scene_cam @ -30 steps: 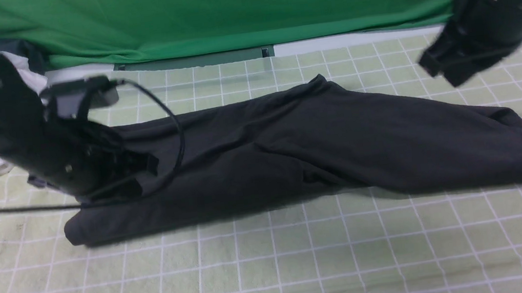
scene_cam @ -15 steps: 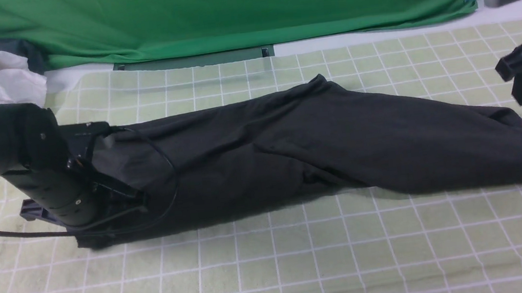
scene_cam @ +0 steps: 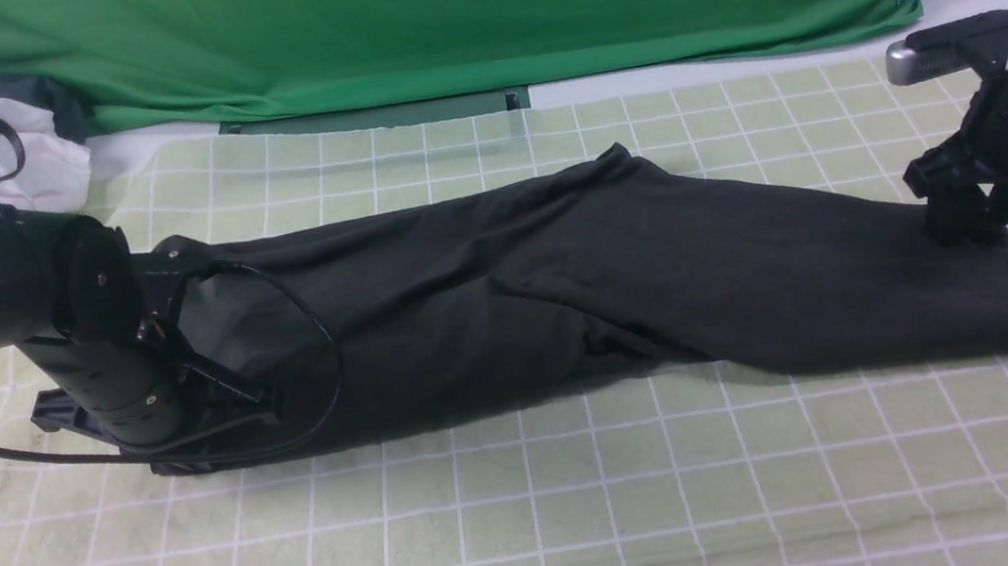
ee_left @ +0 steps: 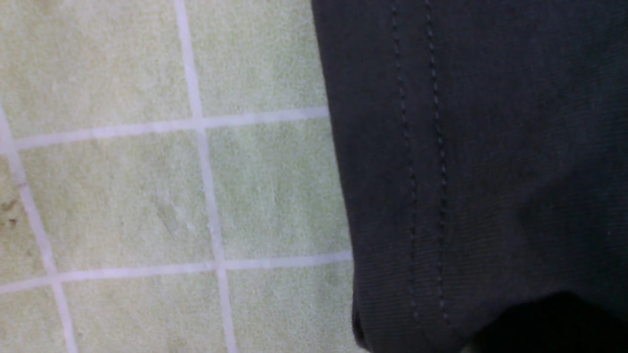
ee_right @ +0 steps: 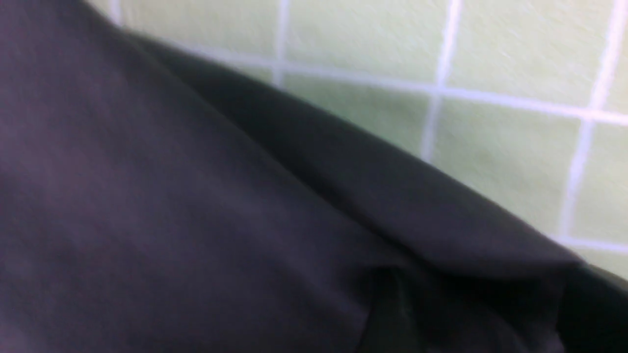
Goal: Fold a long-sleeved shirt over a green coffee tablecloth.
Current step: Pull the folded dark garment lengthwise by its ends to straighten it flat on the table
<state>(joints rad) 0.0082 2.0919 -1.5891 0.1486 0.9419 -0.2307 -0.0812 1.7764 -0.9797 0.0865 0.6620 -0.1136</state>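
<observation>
Right claw (scene_cam: 960, 223) has dropped onto the long-sleeved shirt (scene_cam: 619, 289) at three o'clock, left claw (scene_cam: 228, 405) at nine; grips unreadable, end-to-end fold likely next.

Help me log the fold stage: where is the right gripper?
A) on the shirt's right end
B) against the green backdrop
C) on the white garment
A: in the front view the right gripper rests on the right end of the shirt.

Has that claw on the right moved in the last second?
Yes. The right claw dropped from beside the green backdrop onto the black shirt near its right end.
</observation>
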